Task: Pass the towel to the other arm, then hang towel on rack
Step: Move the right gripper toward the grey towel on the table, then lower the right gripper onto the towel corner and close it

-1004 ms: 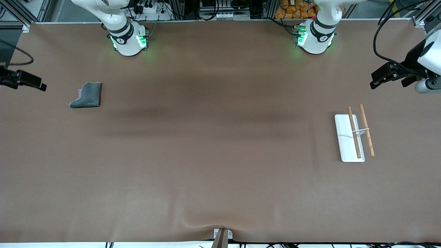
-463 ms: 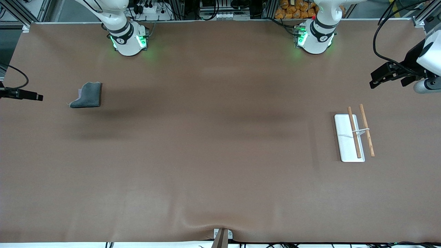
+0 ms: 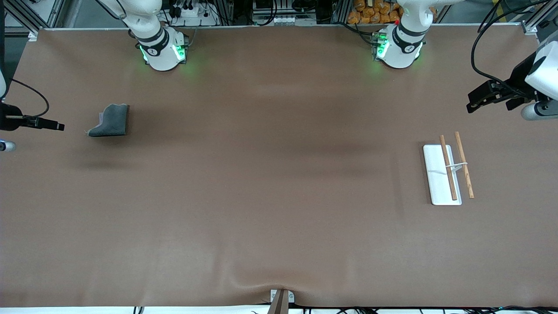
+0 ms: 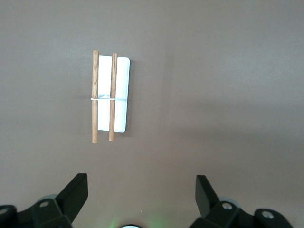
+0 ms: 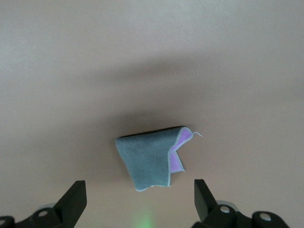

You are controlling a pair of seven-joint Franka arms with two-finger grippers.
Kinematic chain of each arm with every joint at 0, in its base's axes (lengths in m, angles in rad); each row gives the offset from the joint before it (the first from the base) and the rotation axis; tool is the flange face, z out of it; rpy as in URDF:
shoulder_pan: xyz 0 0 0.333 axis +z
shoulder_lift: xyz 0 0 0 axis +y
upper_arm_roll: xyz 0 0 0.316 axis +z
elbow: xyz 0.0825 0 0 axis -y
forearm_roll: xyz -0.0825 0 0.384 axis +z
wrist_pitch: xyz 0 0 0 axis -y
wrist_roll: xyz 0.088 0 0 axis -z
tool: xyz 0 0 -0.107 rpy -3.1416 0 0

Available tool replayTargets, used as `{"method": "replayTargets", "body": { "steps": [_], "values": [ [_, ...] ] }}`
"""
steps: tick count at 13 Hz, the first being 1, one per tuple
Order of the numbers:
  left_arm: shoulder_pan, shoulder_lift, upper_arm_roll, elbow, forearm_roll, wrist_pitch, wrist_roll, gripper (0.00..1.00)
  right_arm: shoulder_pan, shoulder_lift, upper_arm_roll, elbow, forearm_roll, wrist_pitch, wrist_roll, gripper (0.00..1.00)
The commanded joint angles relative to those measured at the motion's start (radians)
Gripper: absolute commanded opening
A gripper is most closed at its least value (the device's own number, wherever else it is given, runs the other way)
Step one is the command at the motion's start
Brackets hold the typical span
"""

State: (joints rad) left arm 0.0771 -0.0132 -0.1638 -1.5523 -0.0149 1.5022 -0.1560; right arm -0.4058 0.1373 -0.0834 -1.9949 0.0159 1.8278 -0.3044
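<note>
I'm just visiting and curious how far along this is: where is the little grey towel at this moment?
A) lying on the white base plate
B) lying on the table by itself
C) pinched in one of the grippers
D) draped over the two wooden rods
B: the towel lies folded on the brown table at the right arm's end, touched by neither gripper, while the rack stands bare at the left arm's end.
</note>
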Motion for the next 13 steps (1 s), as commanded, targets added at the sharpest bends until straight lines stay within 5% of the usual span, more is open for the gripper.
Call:
{"method": "replayTargets", "body": {
  "steps": [1,5,13],
  "values": [
    [0.003,-0.002,-0.003,-0.003,0.007,-0.005,0.009,1.0,-0.047,-0.025,0.017,-0.096,0.004,0.062,-0.015,1.0],
    [0.001,0.001,-0.003,-0.006,0.007,0.01,0.009,1.0,-0.071,-0.015,0.016,-0.215,0.036,0.197,-0.027,0.89],
    [-0.005,0.001,-0.016,-0.012,0.007,0.024,0.006,1.0,-0.14,0.125,0.016,-0.217,0.082,0.324,-0.142,0.72]
  ]
}}
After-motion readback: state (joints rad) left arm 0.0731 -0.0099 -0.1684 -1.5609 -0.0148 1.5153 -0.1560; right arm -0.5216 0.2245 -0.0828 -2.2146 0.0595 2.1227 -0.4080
